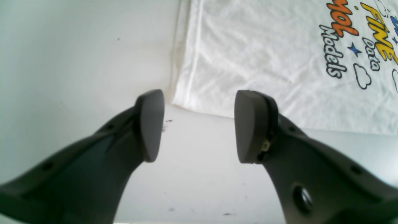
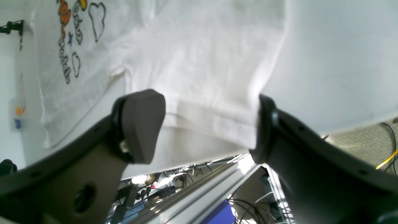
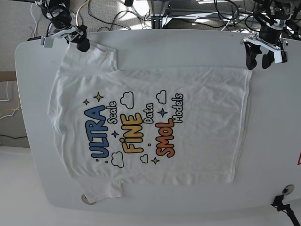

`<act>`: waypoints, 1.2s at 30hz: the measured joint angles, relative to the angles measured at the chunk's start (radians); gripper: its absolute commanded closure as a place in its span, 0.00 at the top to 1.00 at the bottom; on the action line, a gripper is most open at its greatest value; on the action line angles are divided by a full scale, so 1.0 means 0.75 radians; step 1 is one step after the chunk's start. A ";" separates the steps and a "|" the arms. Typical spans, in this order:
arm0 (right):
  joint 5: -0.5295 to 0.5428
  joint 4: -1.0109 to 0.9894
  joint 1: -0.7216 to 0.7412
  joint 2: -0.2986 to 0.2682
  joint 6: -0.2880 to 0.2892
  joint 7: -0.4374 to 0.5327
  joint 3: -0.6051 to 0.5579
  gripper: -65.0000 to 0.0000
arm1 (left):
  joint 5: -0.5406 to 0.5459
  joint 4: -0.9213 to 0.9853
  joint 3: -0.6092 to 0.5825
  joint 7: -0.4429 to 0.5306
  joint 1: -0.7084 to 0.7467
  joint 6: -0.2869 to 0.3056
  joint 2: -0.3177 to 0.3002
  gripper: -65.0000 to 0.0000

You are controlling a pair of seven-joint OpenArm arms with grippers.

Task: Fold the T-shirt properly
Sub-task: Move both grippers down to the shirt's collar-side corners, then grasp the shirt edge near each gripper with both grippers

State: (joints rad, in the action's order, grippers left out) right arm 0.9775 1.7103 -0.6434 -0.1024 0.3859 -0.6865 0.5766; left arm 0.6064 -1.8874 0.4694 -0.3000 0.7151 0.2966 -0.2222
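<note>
The white T-shirt (image 3: 150, 127) lies flat and print-up on the white table (image 3: 188, 47), collar side to the left and hem to the right. My left gripper (image 3: 258, 62) is open and empty above the table, just beyond the hem's far corner (image 1: 178, 101); the left wrist view shows that gripper (image 1: 199, 124) with jaws wide apart. My right gripper (image 3: 82, 43) sits at the far sleeve (image 3: 96, 56). In the right wrist view that gripper (image 2: 202, 124) is open, with the sleeve's edge (image 2: 211, 102) lying between its fingers at the table's rim.
Cables and metal framing (image 3: 155, 14) run behind the table's far edge. A round fitting (image 3: 85, 199) sits at the near edge under the other sleeve, and another (image 3: 288, 189) at the near right with a black clamp (image 3: 282, 205). Bare table (image 3: 273, 122) lies right of the hem.
</note>
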 measured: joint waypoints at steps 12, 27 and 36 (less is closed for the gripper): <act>-0.029 -0.006 0.063 -0.003 -0.025 -0.033 0.007 0.00 | 0.001 0.000 0.001 0.002 -0.001 0.000 -0.008 0.52; -0.030 -0.006 0.058 -0.005 -0.025 -0.034 0.007 0.00 | -0.004 0.232 0.056 -0.228 -0.229 0.190 -0.012 0.74; -0.032 -0.006 0.058 -0.005 -0.026 -0.034 0.006 0.00 | 0.002 0.502 0.044 -0.217 -0.357 0.195 -0.065 0.74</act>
State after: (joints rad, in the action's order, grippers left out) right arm 0.9539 1.7061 -0.5995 -0.1062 0.3664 -0.7116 0.5808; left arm 0.6079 -1.5108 0.5022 -0.4625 0.4477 0.4431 -0.2710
